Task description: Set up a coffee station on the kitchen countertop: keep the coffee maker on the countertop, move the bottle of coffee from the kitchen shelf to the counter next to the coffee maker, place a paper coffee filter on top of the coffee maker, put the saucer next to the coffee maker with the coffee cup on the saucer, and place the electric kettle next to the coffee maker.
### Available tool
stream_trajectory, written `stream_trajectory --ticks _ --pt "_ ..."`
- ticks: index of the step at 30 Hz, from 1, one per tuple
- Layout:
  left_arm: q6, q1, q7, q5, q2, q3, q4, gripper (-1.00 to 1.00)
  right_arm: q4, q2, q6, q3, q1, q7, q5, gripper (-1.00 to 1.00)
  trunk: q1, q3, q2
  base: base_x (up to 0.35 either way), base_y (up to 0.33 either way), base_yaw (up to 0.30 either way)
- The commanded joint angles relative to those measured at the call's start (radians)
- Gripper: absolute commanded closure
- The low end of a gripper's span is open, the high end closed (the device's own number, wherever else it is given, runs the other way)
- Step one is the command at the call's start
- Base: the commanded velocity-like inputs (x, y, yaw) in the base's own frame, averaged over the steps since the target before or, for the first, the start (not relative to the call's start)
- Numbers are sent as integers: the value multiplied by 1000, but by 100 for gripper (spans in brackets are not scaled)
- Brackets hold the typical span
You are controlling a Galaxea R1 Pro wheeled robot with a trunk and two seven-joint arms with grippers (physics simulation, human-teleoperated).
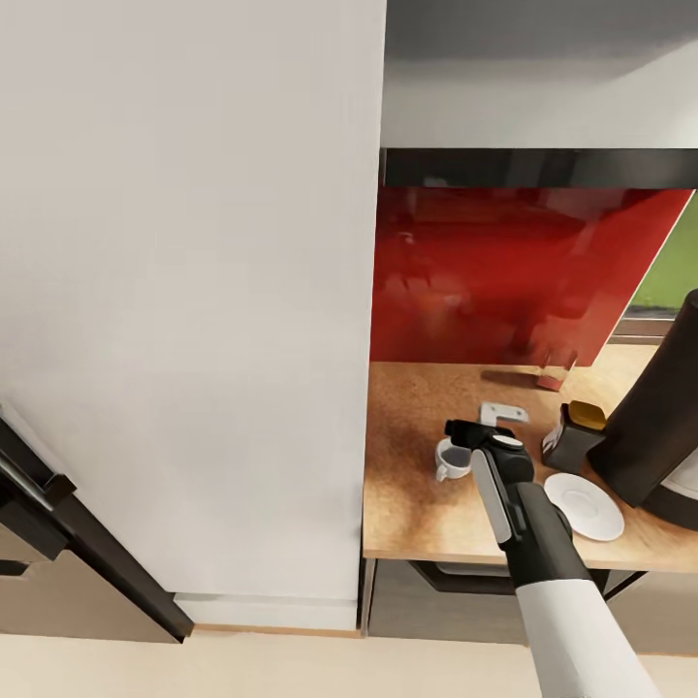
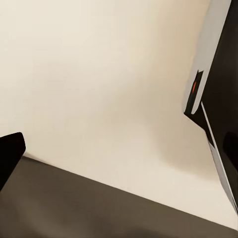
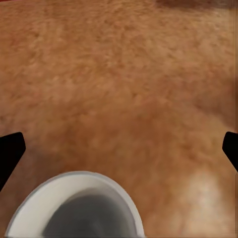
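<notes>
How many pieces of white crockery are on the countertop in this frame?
2. The coffee cup stands on the cork countertop just under the right tool, also seen by the right wrist camera. The saucer lies empty beside the coffee maker. Others may be hidden.

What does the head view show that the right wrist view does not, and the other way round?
Head view adds: the saucer, the dark coffee bottle, a tall dark appliance and the red backsplash. Right wrist view adds: a look down into the coffee cup, and the right claw with its fingertips wide apart. Both share: the cup, the brown countertop and the right claw near the cup.
</notes>
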Motion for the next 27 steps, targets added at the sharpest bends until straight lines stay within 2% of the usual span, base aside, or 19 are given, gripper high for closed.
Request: stream_trajectory --ticks 1,4,9,27 --pt "-5 -1 0 9 0 -4 2 -100 4 0 3 -9 -1 -8 -11 -100 0 -2 -1 2 0 0" --pt "-5 -1 0 9 0 -4 2 -100 21 0 3 -31 -1 -8 -10 -100 0 -2 -1 1 0 0" --pt "-5 -1 0 9 0 -4 2 -100 54 -3 3 -45 -1 -8 -10 -100 0 -2 -1 0 0 0" --pt "-5 -1 0 9 1 -4 1 -100 74 -4 2 -49 -1 -8 -10 -100 0 -2 -1 0 0 0"
